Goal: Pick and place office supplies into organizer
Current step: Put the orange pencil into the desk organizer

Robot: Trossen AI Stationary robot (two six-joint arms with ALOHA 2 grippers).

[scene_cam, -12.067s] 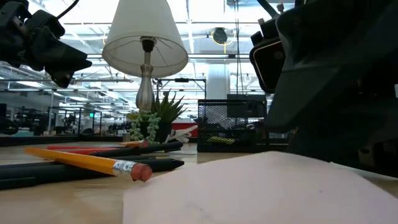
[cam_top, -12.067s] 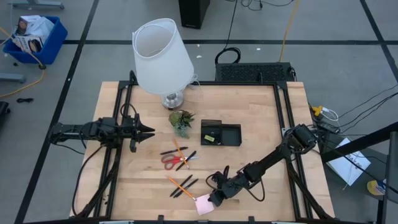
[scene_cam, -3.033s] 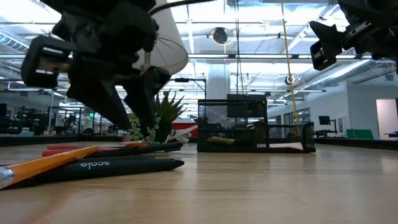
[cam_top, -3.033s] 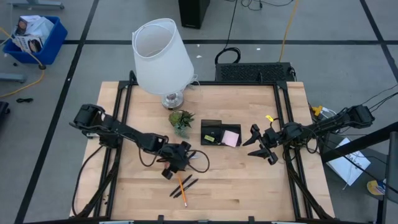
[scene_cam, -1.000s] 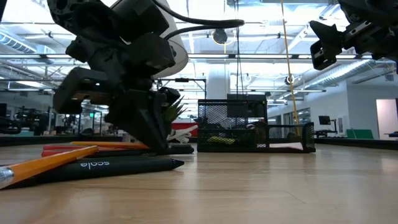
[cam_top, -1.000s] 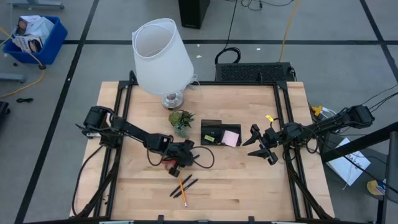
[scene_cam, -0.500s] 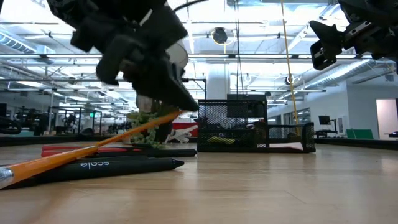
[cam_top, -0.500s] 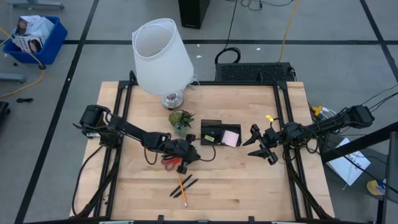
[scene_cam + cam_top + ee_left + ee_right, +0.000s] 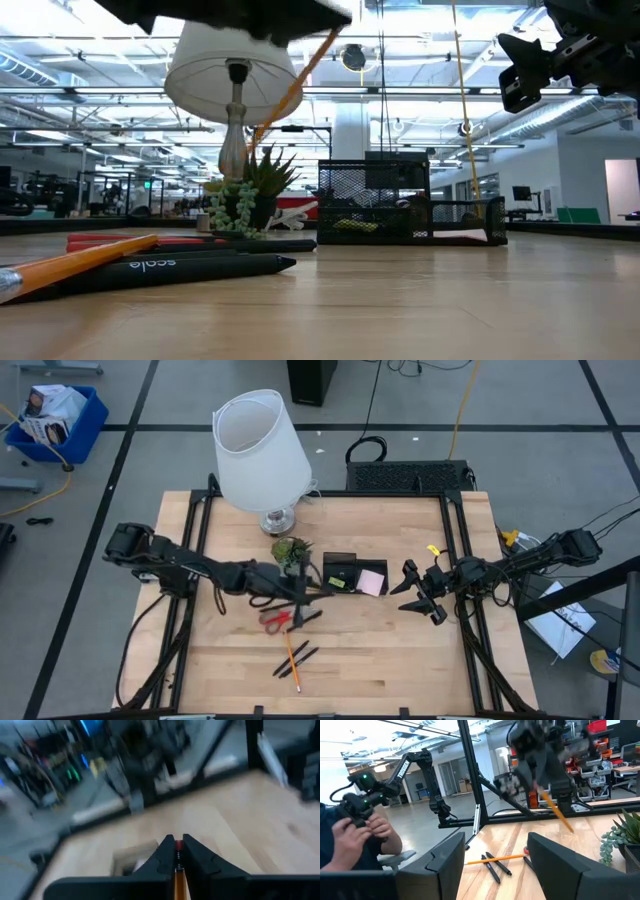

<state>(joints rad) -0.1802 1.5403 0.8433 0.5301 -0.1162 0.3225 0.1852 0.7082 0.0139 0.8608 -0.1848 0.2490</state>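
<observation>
My left gripper (image 9: pixel 306 588) is raised over the table's middle, just left of the black organizer (image 9: pixel 355 575), and is shut on an orange pencil (image 9: pixel 290 85). A pink sticky-note pad (image 9: pixel 372 582) lies in the organizer's right compartment. Red-handled scissors (image 9: pixel 275 620) and a black pen (image 9: pixel 306 617) lie flat on the wood below the left gripper. Nearer the table's near edge lie an orange pencil and two black pens (image 9: pixel 295 660). My right gripper (image 9: pixel 412 594) hovers open to the right of the organizer, its fingers (image 9: pixel 445 865) wide apart. My left gripper pinches the orange pencil between its two fingers (image 9: pixel 197 857), near the pencil's upper end (image 9: pixel 176 870). The pencil is lifted clear of the table. It hangs slanting down below the fingers, as the right wrist view (image 9: pixel 556 813) also shows.
A small green plant (image 9: pixel 290 552) stands just beyond the left gripper, beside the organizer. A white-shaded lamp (image 9: pixel 262 450) stands at the far left of the table. Bare wood lies on the near right. A seated person (image 9: pixel 355 840) shows at the table's near side.
My left gripper rose from the table with the orange pencil and moved toward the far edge and the organizer. Half a second ago the pencil still slanted with its lower end on the wood; now it hangs clear. The right arm rose from the near edge, moved to the right of the organizer and opened its gripper.
</observation>
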